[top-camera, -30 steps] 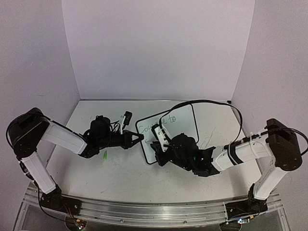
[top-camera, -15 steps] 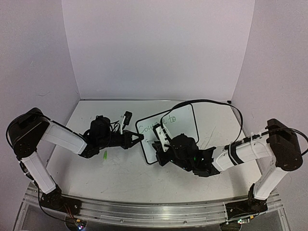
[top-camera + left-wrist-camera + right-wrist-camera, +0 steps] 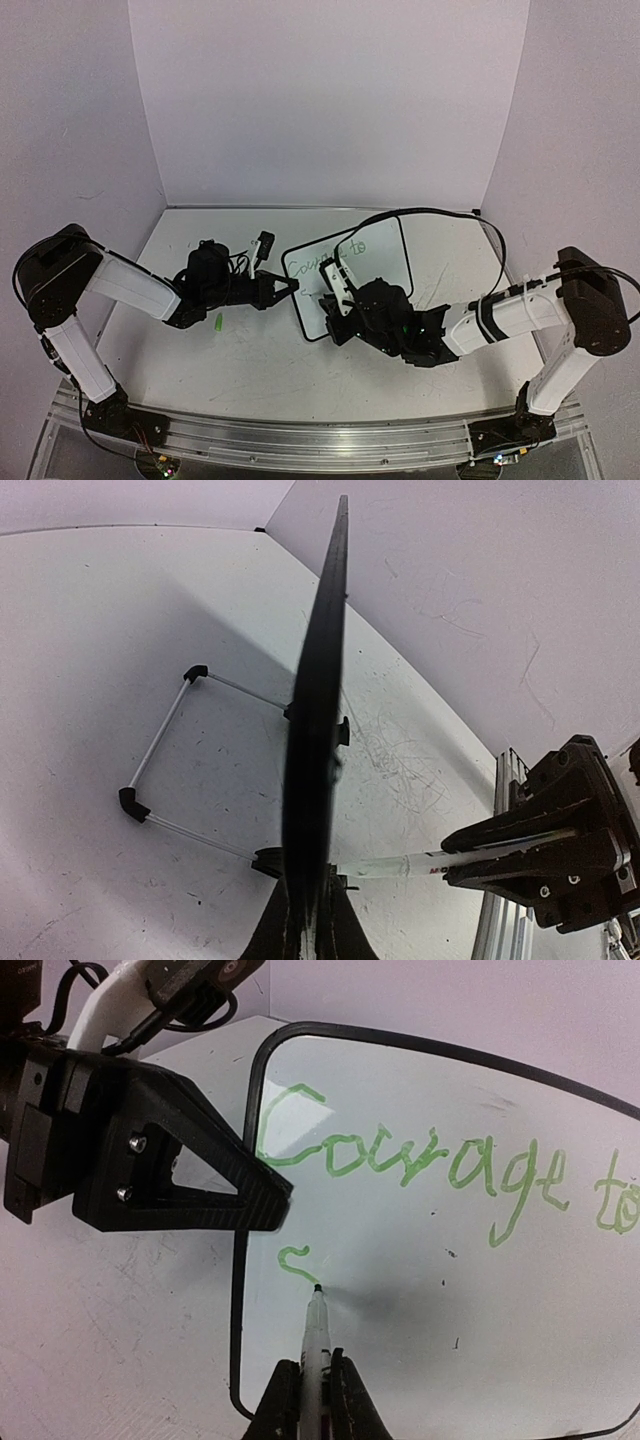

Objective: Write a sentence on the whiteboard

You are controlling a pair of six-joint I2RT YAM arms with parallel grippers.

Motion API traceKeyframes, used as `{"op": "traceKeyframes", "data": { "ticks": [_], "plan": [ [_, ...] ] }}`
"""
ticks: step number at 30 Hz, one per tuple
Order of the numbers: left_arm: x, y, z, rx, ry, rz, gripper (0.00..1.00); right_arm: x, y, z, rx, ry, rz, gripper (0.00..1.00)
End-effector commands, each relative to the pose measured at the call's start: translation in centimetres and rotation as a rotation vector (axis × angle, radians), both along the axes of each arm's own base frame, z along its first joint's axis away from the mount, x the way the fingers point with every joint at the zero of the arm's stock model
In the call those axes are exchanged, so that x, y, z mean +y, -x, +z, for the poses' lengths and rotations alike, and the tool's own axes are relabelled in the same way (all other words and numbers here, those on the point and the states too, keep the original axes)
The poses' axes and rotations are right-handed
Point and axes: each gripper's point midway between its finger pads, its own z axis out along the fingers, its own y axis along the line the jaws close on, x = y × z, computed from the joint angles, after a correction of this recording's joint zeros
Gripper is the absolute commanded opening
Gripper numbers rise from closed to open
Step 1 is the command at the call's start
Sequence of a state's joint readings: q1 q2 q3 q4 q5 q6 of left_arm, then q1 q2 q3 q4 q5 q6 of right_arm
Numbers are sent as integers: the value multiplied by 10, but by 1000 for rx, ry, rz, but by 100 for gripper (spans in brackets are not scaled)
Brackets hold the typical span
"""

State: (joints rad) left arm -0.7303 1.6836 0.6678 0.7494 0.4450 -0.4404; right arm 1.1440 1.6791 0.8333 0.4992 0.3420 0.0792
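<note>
Since 1 second ago, the right gripper (image 3: 337,290) has crept slightly rightward; everything else holds place. The small black-framed rectangular whiteboard (image 3: 378,255) stands propped near the middle of the scuffed white tabletop (image 3: 250,370), on a thin wire stand with black feet (image 3: 160,750). The left gripper (image 3: 290,288) has its jaws pinching the board's left edge. The right gripper's jaws clamp a slim green-ink marker (image 3: 318,1335), its tip touching the board. The green handwritten sentence (image 3: 420,1165) reads "Courage to", with 1 small stroke begun beneath. A green cap (image 3: 218,322) lies on the table under the left arm. Plain pale walls (image 3: 330,100) enclose 3 sides.
</note>
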Motion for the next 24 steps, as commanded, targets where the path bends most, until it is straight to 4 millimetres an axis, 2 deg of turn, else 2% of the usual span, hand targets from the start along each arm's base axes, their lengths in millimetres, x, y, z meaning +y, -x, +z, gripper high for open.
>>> {"op": "traceKeyframes", "data": {
  "ticks": [1,10,24],
  "plan": [
    [1,-4,-5,-25,-51,17,0,-1,2,3,9,-1,6,0],
    [1,-4,-5,-25,-51,18,0,5,6,2,12,0,31,0],
    [3,-4,-4,-28,-50,22,0,18,4,10,2,-35,50,0]
  ]
}}
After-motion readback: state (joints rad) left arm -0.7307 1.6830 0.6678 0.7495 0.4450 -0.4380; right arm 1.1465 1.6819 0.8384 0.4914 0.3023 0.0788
